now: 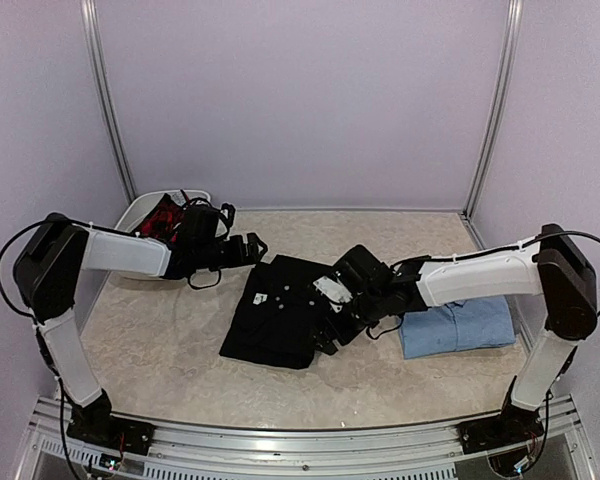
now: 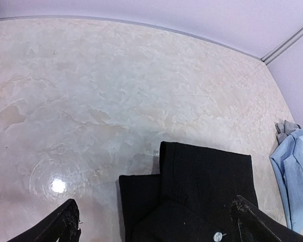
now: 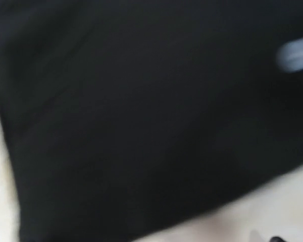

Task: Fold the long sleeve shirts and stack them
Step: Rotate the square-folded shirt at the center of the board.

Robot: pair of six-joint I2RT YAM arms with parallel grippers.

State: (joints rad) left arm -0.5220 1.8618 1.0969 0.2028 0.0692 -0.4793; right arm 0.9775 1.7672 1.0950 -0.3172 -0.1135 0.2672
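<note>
Robotics test cell, laboratory type. Plain lilac wall panels (image 1: 300,100) enclose three sides, joined by aluminium corner posts (image 1: 108,100). The work surface is a marbled beige tabletop (image 1: 180,370). A slotted aluminium rail (image 1: 310,440) along the near edge carries two cabled robot arms, the left arm (image 1: 72,350) and the right arm (image 1: 470,280).

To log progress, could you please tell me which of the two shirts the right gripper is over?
The black shirt in the middle; the right gripper is above its right edge. The light blue shirt lies folded further right.
</note>
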